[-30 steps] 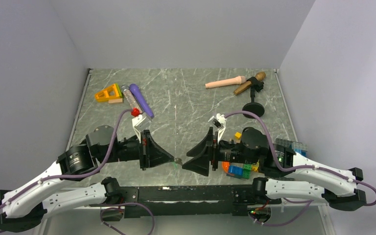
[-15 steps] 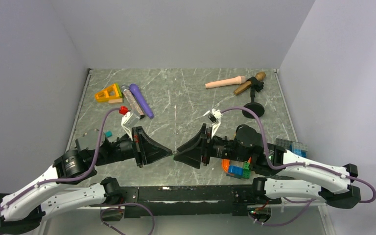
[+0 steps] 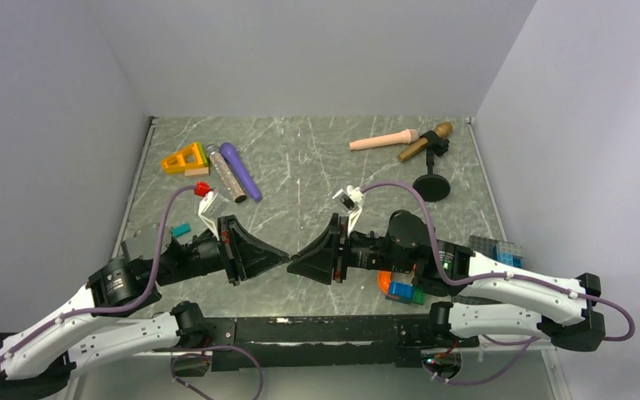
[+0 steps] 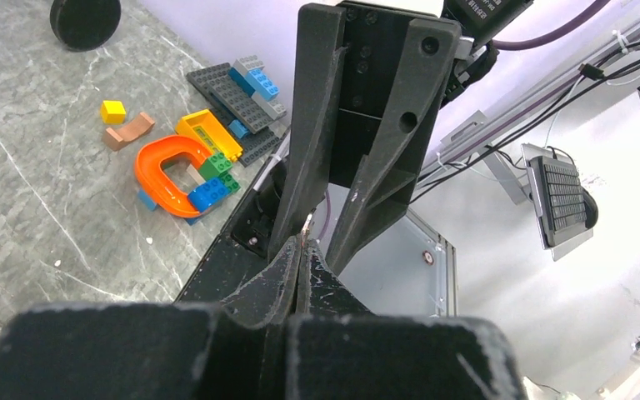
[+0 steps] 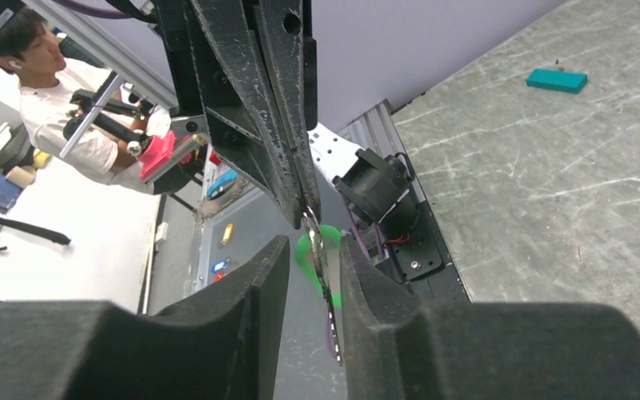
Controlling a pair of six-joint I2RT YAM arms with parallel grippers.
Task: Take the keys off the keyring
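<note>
My left gripper [image 3: 287, 256] and right gripper [image 3: 294, 263] meet tip to tip above the table's near edge. The left gripper [image 4: 304, 250] is shut on a thin metal keyring [image 5: 310, 218]. A bright green key [image 5: 302, 252] hangs from the ring, between the fingers of my right gripper [image 5: 315, 250]. The right jaws stand apart around the ring and the key. The ring lies close to the right-hand finger [image 5: 358, 275]; I cannot tell whether they touch. A teal block [image 3: 182, 229] lies loose on the table at the left; it also shows in the right wrist view [image 5: 557, 79].
A pile of coloured building blocks [image 3: 400, 287] lies under the right arm and shows in the left wrist view [image 4: 183, 162]. A purple and a silver cylinder [image 3: 239, 171], an orange triangle [image 3: 185, 158], two toy microphones [image 3: 383, 140] and a black stand [image 3: 431, 187] lie farther back.
Both grippers have moved left together, still tip to tip. The left arm has drawn back, and the teal block now shows on the table beside it.
</note>
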